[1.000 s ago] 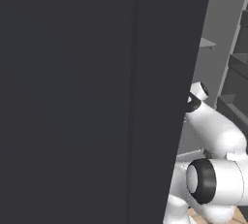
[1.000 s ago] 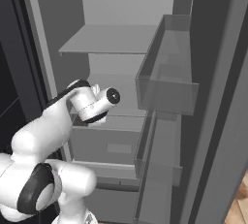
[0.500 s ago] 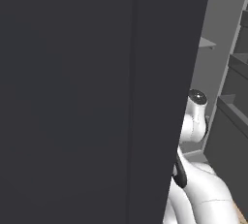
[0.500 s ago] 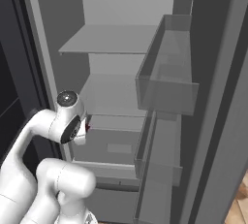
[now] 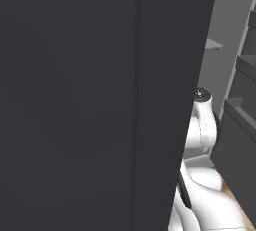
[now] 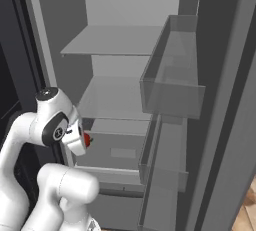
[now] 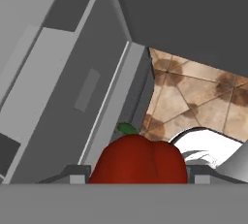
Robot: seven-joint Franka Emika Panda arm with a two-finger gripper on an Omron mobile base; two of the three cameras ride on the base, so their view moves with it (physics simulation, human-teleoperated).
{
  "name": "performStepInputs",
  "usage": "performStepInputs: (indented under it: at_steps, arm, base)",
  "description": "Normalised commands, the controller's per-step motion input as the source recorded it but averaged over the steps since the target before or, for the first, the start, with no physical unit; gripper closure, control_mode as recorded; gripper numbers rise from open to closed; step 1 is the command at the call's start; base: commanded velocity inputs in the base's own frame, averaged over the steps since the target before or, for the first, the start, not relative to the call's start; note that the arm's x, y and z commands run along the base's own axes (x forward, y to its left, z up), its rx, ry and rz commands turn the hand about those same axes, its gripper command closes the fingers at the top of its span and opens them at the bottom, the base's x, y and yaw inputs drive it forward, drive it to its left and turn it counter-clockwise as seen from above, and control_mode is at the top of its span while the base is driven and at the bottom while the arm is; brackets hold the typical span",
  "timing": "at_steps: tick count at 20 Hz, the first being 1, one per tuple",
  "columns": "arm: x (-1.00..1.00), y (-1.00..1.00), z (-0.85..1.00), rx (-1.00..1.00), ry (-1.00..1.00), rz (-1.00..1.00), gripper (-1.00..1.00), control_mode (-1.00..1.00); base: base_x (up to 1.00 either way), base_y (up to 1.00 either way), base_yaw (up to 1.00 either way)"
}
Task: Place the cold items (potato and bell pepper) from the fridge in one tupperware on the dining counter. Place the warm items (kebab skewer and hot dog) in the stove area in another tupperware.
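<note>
My gripper (image 7: 138,173) is shut on the red bell pepper (image 7: 138,160), which sits between the two fingertips with its green stem on top. From the right base view the bell pepper (image 6: 87,139) shows as a small red spot at the hand, in front of the open fridge (image 6: 125,50) at drawer height. The potato, both tupperware, the dining counter, the kebab skewer and the hot dog are out of view.
The fridge door (image 6: 225,105) stands open to the right with clear bins (image 6: 172,82). Pale shelves (image 6: 117,42) and a wide drawer (image 6: 120,150) lie behind the hand. A dark panel (image 5: 100,100) stands close on the left. Brown tiled floor (image 7: 193,92) lies below.
The arm has drawn back and down from the middle shelf toward the fridge's left edge. The hand has turned downward with the bell pepper still gripped.
</note>
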Motion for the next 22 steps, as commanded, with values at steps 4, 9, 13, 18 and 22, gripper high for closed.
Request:
performStepInputs:
  at_steps: [4, 9, 13, 18, 22]
  arm:
    - [0.00, 0.01, -0.08, -0.12, 0.00, 0.05, 1.00, -1.00]
    - [0.00, 0.00, -0.11, -0.06, 0.00, 0.06, 1.00, -1.00]
    - [0.00, 0.00, -0.10, -0.03, 0.00, 0.07, 1.00, -1.00]
    - [0.00, 0.00, 0.00, 0.00, 0.00, 0.00, 1.00, 1.00]
    - [0.00, 0.00, 0.00, 0.00, 0.00, 0.00, 1.00, 1.00]
  base:
    - [0.00, 0.00, 0.00]
    - [0.00, 0.00, 0.00]
    - [0.00, 0.00, 0.00]
    - [-0.15, 0.00, 0.14]
    - [-0.35, -0.04, 0.18]
